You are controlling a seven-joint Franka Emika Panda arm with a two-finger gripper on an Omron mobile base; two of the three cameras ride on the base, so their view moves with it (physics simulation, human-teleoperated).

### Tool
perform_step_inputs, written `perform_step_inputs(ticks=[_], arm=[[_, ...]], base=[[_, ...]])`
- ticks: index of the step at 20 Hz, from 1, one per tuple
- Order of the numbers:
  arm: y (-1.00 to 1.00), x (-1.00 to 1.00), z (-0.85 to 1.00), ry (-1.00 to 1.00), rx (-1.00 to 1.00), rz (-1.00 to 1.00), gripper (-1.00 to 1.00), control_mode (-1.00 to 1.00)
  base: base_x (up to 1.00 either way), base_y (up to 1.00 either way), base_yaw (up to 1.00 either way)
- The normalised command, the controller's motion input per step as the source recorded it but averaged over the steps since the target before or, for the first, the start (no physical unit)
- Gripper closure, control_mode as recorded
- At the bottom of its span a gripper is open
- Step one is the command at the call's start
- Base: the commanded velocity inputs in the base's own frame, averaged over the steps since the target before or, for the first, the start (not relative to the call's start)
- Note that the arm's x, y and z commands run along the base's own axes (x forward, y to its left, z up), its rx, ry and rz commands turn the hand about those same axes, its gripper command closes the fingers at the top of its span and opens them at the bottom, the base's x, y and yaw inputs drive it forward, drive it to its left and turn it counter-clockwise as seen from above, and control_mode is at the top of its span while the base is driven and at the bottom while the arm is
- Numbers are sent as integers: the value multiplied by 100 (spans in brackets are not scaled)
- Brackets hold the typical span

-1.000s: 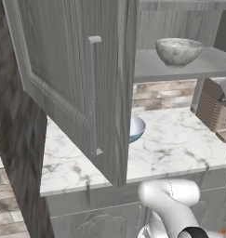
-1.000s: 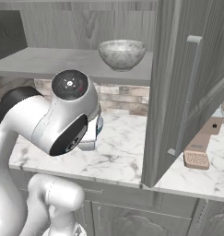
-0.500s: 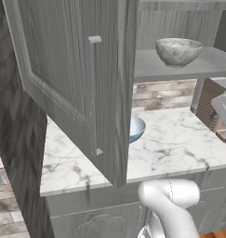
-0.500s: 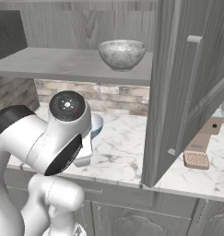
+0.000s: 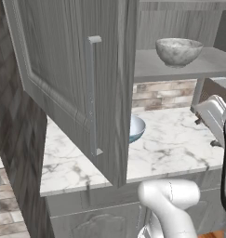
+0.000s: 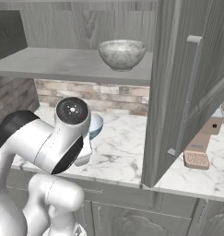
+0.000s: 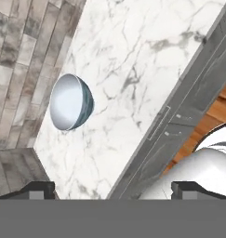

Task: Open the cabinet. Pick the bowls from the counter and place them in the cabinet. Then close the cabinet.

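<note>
My arm has swung down and left toward the surface (image 7: pixel 133 69); my tool (image 7: pixel 112 188) hangs released, the blue bowl (image 7: pixel 70 102) ahead of it. The stone bowl (image 6: pixel 121 54) already sits on the cabinet (image 5: pixel 77 83) shelf, so blue is next.

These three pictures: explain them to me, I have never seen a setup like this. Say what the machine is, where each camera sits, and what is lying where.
The white shape is a robot arm in a simulated kitchen. Two cameras ride on its base, behind it to the left and right; the third sits on its hand. The cabinet stands open, with the speckled bowl on its shelf. The blue bowl sits on the marble counter. The fingers stand wide apart and hold nothing.
</note>
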Motion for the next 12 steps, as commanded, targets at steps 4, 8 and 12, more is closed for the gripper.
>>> perform_step_inputs(ticks=[4, 8, 12], arm=[[24, 43, -24, 0, 0, 10, -100, -100], [10, 37, -21, 0, 0, 12, -100, -100], [10, 40, -22, 0, 0, 13, -100, -100]], base=[[0, 0, 0], [0, 0, 0], [0, 0, 0]])
